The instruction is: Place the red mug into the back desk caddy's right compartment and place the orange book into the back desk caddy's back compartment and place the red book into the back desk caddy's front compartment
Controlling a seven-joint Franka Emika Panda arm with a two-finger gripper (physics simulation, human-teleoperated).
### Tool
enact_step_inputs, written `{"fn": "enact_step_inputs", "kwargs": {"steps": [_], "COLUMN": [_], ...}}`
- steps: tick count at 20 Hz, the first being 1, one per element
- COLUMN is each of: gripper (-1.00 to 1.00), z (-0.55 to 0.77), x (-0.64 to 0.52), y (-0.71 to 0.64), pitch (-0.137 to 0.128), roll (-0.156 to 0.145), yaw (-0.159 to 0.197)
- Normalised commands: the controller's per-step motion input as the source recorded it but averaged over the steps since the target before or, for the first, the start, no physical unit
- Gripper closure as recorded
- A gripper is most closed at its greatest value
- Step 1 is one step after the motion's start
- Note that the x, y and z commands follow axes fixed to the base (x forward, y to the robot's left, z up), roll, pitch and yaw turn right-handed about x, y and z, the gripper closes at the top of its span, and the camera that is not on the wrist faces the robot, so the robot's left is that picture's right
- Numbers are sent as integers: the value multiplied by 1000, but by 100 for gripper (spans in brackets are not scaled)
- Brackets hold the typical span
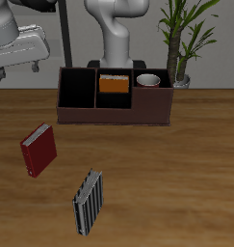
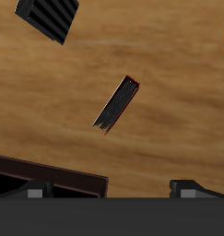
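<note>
Wood-grain tabletop [image 1: 176,174] fills the scene, with a pale wall and a potted plant [image 1: 183,39] behind it. We judge two of the three placements done. The mug [image 1: 148,81] sits in the caddy [image 1: 114,112], in its high-walled end section beside the plant, only its white rim and inside showing. The orange book [image 1: 114,84] stands in the middle part, toward the far wall, so it seems to fill the back compartment. What is left is the red book [image 1: 39,150], standing upright on the wood well in front of the caddy, nearer the table's front edge, its front compartment unfilled as far as we can tell.

The caddy is a long, boxy, dark maroon organiser with flat matte walls. The red book is thin, with a smooth dark red cover and pale page edges; the wrist view shows it edge-on as a slim dark slab. A grey-and-black striped book [image 1: 88,203] stands nearer the front.

Our gripper [image 2: 109,189] hangs high above the table, its fingertips [image 2: 198,188] spread wide apart with nothing between them.
</note>
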Motion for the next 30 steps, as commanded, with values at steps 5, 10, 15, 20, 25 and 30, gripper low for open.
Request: {"fn": "enact_step_inputs", "kwargs": {"steps": [5, 10, 15, 20, 25, 30], "gripper": [-100, -100, -100, -100, -100, -100], "z": [100, 27, -121, -226, -197, -222], "x": [245, 289, 234, 166, 59, 38], "y": [87, 19, -7, -136, -135, -7], "pitch": [-30, -16, -17, -5, -13, -56], "roll": [25, 9, 13, 12, -1, 7], "yaw": [20, -53, -52, -95, -80, -32]}}
